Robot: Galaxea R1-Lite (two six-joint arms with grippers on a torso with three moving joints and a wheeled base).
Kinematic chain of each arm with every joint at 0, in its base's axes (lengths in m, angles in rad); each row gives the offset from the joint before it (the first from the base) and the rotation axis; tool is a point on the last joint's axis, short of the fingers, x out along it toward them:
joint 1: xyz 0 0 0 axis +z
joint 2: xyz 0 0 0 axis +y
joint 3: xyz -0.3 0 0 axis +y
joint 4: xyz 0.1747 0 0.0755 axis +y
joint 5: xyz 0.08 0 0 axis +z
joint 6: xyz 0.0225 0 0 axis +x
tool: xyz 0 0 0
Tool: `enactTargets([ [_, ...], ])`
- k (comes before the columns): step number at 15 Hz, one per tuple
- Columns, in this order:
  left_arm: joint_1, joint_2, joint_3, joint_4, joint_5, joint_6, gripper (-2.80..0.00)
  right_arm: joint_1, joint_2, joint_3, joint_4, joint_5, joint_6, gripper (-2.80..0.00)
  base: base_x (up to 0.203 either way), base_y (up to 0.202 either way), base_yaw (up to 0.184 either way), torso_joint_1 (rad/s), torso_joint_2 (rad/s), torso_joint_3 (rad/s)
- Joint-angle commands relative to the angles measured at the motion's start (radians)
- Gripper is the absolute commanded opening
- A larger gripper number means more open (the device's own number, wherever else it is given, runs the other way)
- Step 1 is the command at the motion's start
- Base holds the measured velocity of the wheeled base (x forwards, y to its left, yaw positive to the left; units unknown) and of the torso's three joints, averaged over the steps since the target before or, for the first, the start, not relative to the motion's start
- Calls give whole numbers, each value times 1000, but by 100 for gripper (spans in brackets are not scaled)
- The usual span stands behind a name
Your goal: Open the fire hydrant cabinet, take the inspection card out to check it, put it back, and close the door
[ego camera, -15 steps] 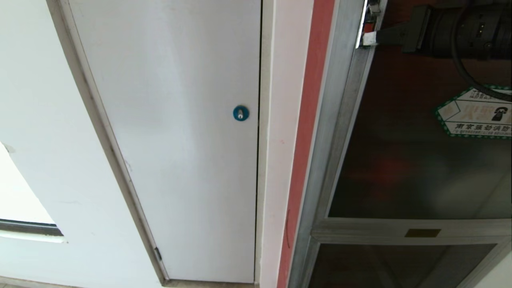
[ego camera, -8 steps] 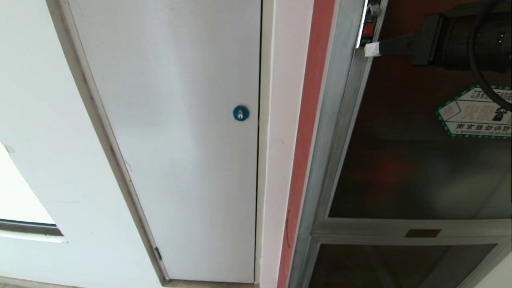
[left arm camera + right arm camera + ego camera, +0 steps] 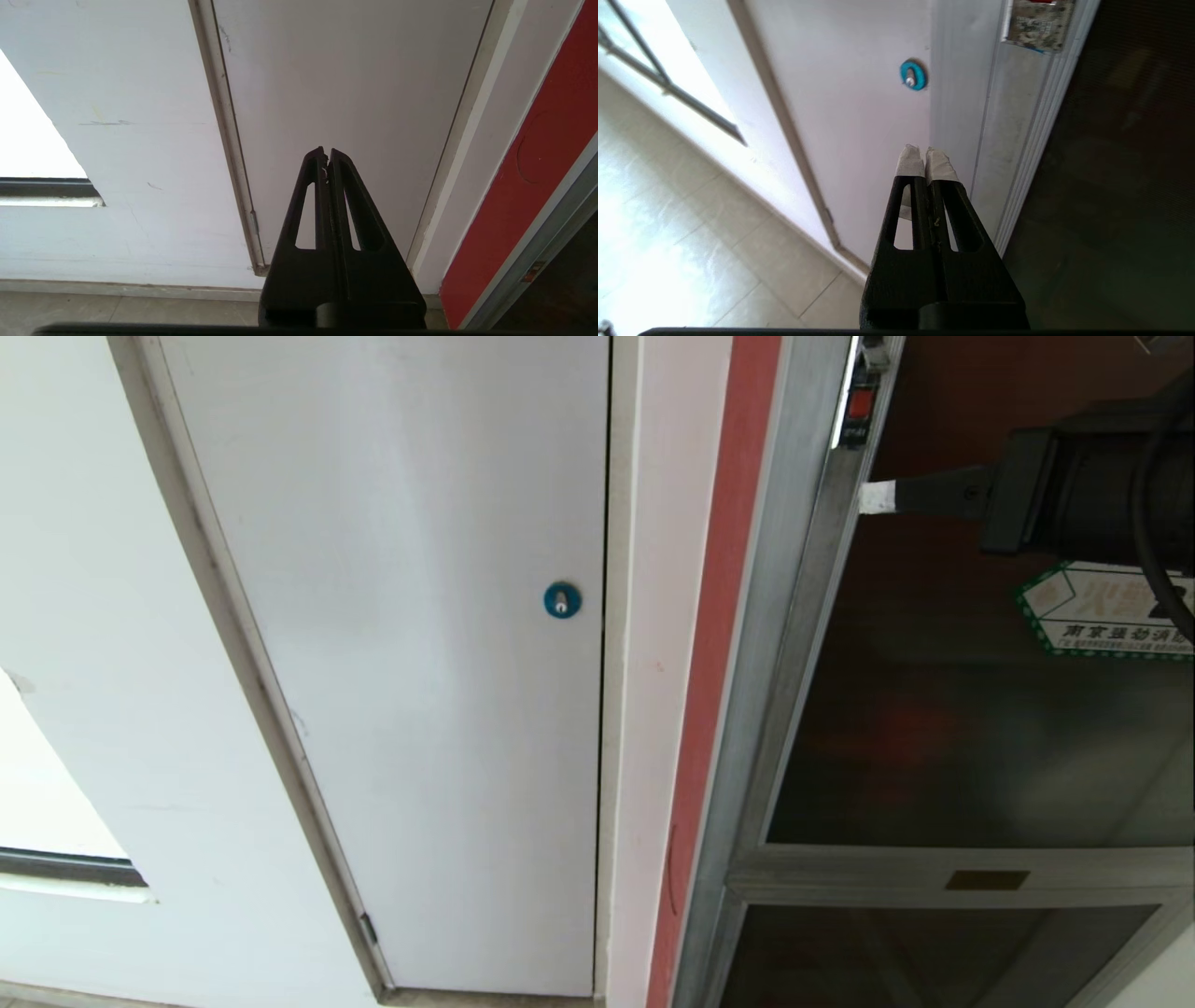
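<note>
black right gripper, white-taped fingertips; black cable behind

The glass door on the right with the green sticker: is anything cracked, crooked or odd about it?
Nothing stands out. The door looks shut and unbroken, its sticker flat though partly hidden by the right arm. The right gripper, shut with white-taped tips, sits at the frame just below the red latch. The left gripper is shut and idle.

The right gripper now sits lower along the door frame's left edge, below the small red latch it previously touched. Its arm body now covers the top of the green-bordered sticker.
</note>
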Motion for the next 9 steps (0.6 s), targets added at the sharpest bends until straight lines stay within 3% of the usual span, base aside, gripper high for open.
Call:
enactTargets([
  [1,0,0,14,0,0,0,-280,69,-25,88,-112,-102,49,-280,0,0,0,0,0,0],
  [4,0,0,14,0,0,0,-280,199,-43,183,-247,-319,85,-280,0,0,0,0,0,0],
  [6,-1,0,14,0,0,0,-280,233,-31,262,-406,-438,19,-280,0,0,0,0,0,0],
  [9,0,1,14,0,0,0,-280,240,-5,362,-614,-543,-89,-280,0,0,0,0,0,0],
])
